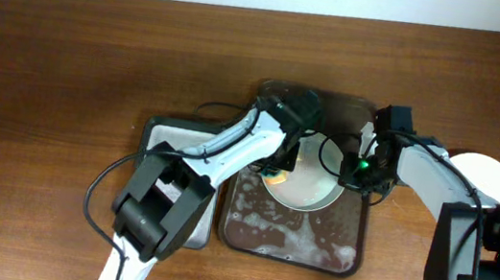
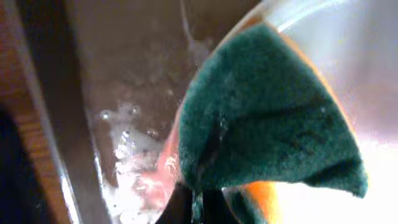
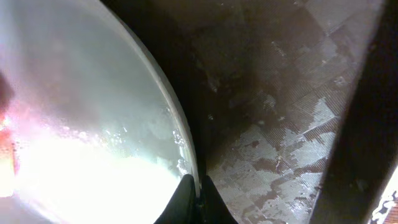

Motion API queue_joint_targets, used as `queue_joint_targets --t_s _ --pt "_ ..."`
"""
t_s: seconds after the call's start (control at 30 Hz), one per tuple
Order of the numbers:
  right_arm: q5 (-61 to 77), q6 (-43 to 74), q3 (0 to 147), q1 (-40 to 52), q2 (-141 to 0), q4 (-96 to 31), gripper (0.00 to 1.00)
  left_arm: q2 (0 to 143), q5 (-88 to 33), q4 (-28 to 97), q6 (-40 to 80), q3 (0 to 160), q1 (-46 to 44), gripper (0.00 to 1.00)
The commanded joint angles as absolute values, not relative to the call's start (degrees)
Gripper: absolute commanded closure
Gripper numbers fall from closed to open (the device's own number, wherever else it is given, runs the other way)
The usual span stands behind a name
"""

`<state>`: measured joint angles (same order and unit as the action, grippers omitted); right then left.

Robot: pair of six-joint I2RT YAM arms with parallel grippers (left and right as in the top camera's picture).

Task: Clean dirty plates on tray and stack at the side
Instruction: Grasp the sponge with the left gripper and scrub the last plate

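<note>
Brown wood table [image 1: 67, 58]: carries both trays; its near edge is cut off by the frame.
Dark brown tray [image 1: 359, 241]: centre of the table, floor wet, white suds [image 1: 289, 247] along the near side; far rim in view beyond both arms.
Black tray [image 1: 173, 135]: white-lined, just left of the brown tray, largely covered by the left arm [image 1: 219, 151].
White plate [image 1: 497, 177]: on the table right of the brown tray, half hidden by the right arm [image 1: 429, 178].
Pale plate [image 1: 311, 194]: inside the brown tray, faintly green, wet, glaring; whether flat or tipped cannot be told.
Right gripper [image 3: 198, 200]: clenched on the pale plate's right rim.
Left gripper [image 2: 196, 208]: grasping the sponge at the pale plate's left rim; fingers barely visible.
Sponge [image 2: 267, 118]: green scouring face, orange beneath.
</note>
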<state>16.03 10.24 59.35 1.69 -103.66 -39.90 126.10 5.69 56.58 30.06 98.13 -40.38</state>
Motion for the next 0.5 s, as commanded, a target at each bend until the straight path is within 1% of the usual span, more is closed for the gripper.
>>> queue_joint_targets --t_s 0.0,0.1,0.13,0.23,0.33,0.4,0.47 --pt "10.3 9.2 56.9 1.1 -105.2 -41.9 0.96 128.2 8.7 64.5 30.4 107.3 -38.0 1.0" --pt "10.3 9.2 57.6 1.1 -104.0 -43.1 0.96 126.9 2.2 73.7 29.5 115.2 -37.2 1.0" --pt "10.1 9.2 58.2 1.1 -102.6 -43.9 0.96 124.9 2.3 77.3 27.8 117.0 -36.2 1.0" --pt "9.1 9.2 59.6 1.1 -98.5 -45.8 0.96 120.0 2.4 81.0 24.5 117.1 -34.0 1.0" --pt "6.5 9.2 60.2 1.6 -90.5 -48.6 0.96 113.3 6.5 86.9 22.6 117.1 -30.2 1.0" --pt "4.5 9.3 60.2 3.0 -85.2 -50.3 0.96 111.2 8.1 89.0 22.6 116.9 -28.5 1.0" --pt "1.4 10.0 60.2 5.8 -80.0 -52.2 0.96 107.9 9.1 89.2 22.3 112.5 -26.3 1.0"
